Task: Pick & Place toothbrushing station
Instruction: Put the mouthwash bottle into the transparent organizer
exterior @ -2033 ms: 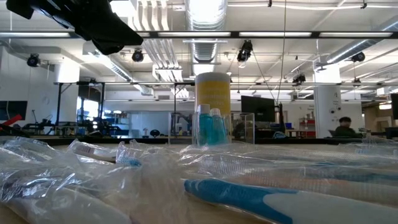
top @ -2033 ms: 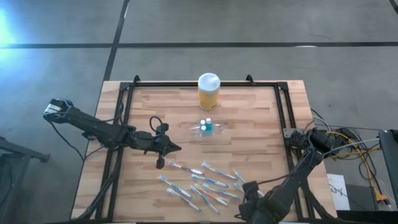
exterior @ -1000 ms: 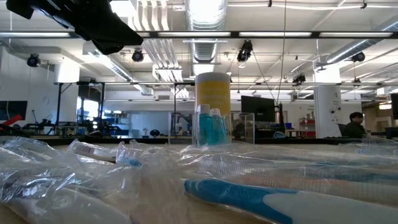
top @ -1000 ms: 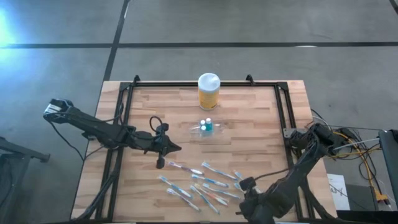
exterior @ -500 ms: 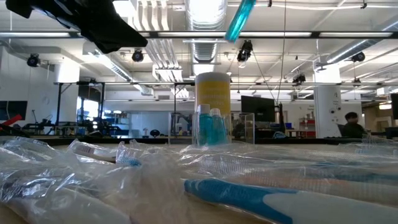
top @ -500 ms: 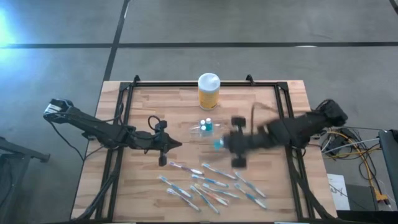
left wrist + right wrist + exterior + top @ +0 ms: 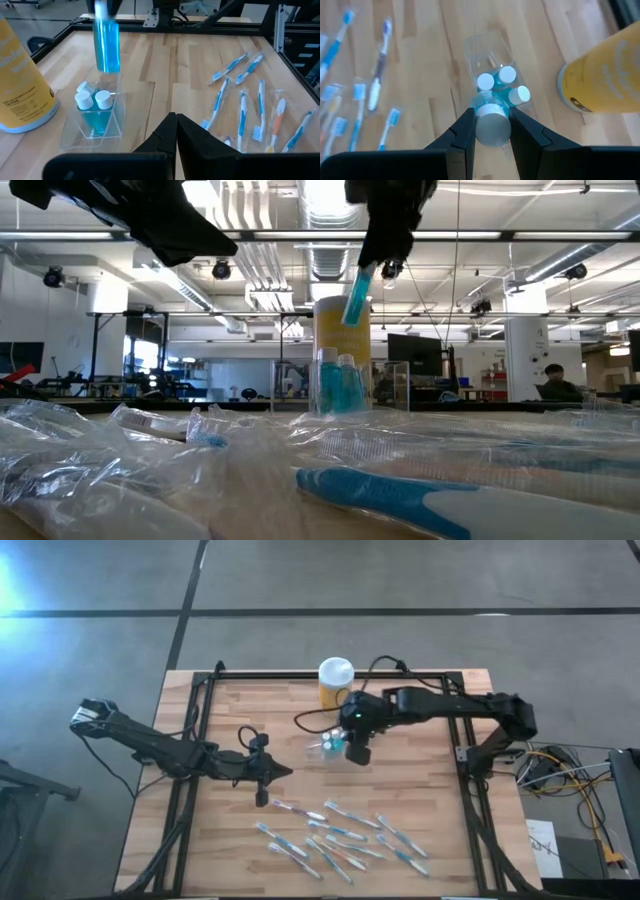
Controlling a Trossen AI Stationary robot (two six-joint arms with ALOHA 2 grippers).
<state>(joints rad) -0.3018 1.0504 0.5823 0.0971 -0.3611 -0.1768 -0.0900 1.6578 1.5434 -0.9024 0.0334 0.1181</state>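
Observation:
The toothbrushing station, a small see-through holder (image 7: 322, 747) (image 7: 490, 60) (image 7: 97, 120), stands mid-table with white-capped blue tubes (image 7: 507, 75) upright in it. My right gripper (image 7: 357, 750) (image 7: 492, 125) hovers over it, shut on another blue tube (image 7: 357, 293) (image 7: 106, 45). My left gripper (image 7: 283, 777) (image 7: 175, 125) waits shut above the table, left of the holder. Wrapped toothbrushes (image 7: 340, 835) lie flat near the front edge. My right gripper pinches the blue tube between its two fingers at the capped upper end (image 7: 492, 129), slanting down from above. The tube hangs below the fingers, tilted, cap up. Its lower end (image 7: 352, 310) is clear of the holder and just above the tubes standing there.
A tall yellow jar with a white lid (image 7: 335, 685) (image 7: 600, 75) stands at the far edge, close behind the holder. A black frame (image 7: 200, 690) borders the wooden table. Bare wood lies left and right of the holder.
My right gripper has swung from the table's near right corner toward the far edge and left, over the holder, rolling its wrist as it went. It has carried the blue tube up off the table with it. The holder and toothbrushes have stayed in place.

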